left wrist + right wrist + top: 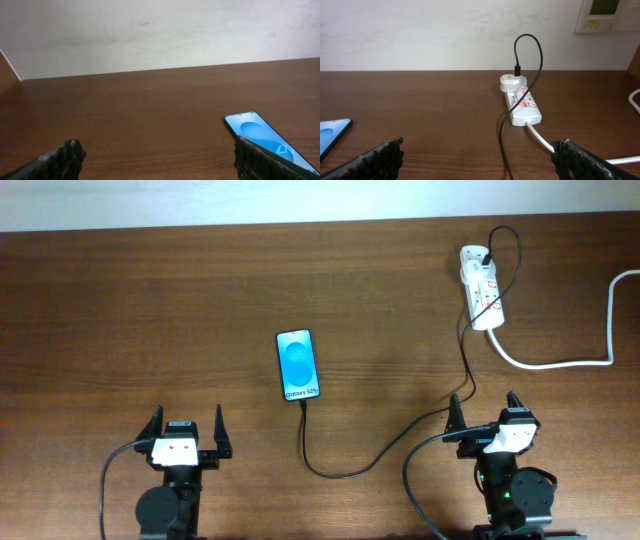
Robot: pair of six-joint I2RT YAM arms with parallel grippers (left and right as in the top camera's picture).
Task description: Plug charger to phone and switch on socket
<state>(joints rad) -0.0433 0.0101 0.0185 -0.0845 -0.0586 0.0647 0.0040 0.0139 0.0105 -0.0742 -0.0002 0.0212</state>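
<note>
Left gripper (188, 415) is wide open and empty; the phone (298, 365) lies ahead, to its right. Right gripper (483, 400) is open too, with the socket (481, 290) well ahead of it.

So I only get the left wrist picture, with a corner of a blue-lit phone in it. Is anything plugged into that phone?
Observer: From overhead, a thin black charger cable meets the phone's near end. It looks plugged in, though the joint is too small to be sure.
Visitor: Where does it lead?
Observer: It loops right, then runs to a white adapter on the power strip at the far right.
Visitor: Is the other arm holding it?
Observer: No. The right end effector is open and empty; the cable lies just in front of it.
</note>
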